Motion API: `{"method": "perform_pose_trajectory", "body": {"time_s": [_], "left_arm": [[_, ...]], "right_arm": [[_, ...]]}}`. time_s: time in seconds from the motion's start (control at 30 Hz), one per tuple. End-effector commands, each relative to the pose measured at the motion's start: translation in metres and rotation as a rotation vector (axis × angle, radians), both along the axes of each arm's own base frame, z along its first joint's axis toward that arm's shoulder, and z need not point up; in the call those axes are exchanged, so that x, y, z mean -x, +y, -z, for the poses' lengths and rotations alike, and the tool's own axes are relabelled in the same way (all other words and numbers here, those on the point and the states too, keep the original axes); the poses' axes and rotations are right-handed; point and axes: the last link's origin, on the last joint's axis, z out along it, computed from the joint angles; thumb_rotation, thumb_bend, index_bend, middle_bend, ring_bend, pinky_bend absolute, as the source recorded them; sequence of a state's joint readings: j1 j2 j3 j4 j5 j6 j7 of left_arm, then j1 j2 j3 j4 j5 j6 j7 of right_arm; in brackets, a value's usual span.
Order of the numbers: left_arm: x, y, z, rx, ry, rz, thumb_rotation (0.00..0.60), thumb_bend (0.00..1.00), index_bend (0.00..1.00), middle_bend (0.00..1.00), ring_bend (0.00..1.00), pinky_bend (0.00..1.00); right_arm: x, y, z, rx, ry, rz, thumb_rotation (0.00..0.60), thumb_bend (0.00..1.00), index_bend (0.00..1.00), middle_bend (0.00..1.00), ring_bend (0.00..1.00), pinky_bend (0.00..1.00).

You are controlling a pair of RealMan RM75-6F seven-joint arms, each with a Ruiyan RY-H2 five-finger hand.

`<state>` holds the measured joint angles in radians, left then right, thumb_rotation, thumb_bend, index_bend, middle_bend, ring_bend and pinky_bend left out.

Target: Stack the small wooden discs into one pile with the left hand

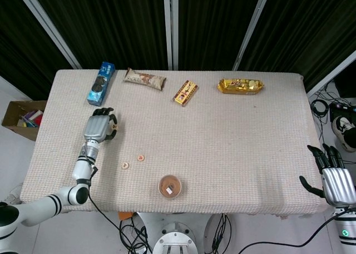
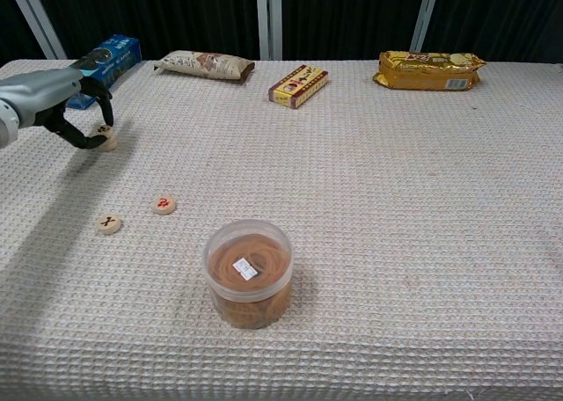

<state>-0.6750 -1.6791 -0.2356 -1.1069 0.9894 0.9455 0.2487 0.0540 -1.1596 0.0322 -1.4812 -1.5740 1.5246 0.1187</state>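
My left hand (image 2: 63,102) hovers low at the table's far left, its fingertips pinching a small wooden disc (image 2: 106,137) that seems to sit on top of another one. In the head view a disc shows between the left hand's fingertips. Two more discs lie loose nearer the front: one with a red mark (image 2: 164,205) (image 1: 141,157) and one with a black mark (image 2: 109,224) (image 1: 125,165). My right hand (image 1: 334,179) hangs off the table's right edge with fingers spread and nothing in it.
A clear round tub of rubber bands (image 2: 248,273) stands near the front centre. Along the back edge lie a blue box (image 2: 106,56), a snack bag (image 2: 205,65), a red-yellow box (image 2: 298,85) and a gold packet (image 2: 429,70). A cardboard box (image 1: 22,117) sits on the floor at left.
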Motion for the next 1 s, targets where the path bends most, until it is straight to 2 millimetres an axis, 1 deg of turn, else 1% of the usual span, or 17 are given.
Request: {"method": "perform_pose_trajectory", "body": {"time_s": [0.03,0.43,1.0], "left_arm": [[0.0007,0.0008,0.0003,0.002,0.000,-0.004,0.600,0.37,0.47,0.15,0.10,0.12],[0.0054,0.0031,0.0006,-0.004,0.003,-0.023,0.600,0.36,0.45,0.15,0.10,0.12],[0.0023,0.0038,0.0013,0.003,0.007,-0.021,0.600,0.35,0.43,0.14,0.10,0.12]], "right_arm": [[-0.0002,0.0001,-0.0001,0.001,0.000,0.000,0.600,0.22,0.12,0.18,0.00,0.05],[0.0004,0.0009,-0.0002,0.003,-0.002,0.004,0.600,0.22,0.12,0.18,0.00,0.05],[0.0021,0.0014,-0.0008,0.004,-0.003,0.007,0.600,0.22,0.12,0.18,0.00,0.05]]}}
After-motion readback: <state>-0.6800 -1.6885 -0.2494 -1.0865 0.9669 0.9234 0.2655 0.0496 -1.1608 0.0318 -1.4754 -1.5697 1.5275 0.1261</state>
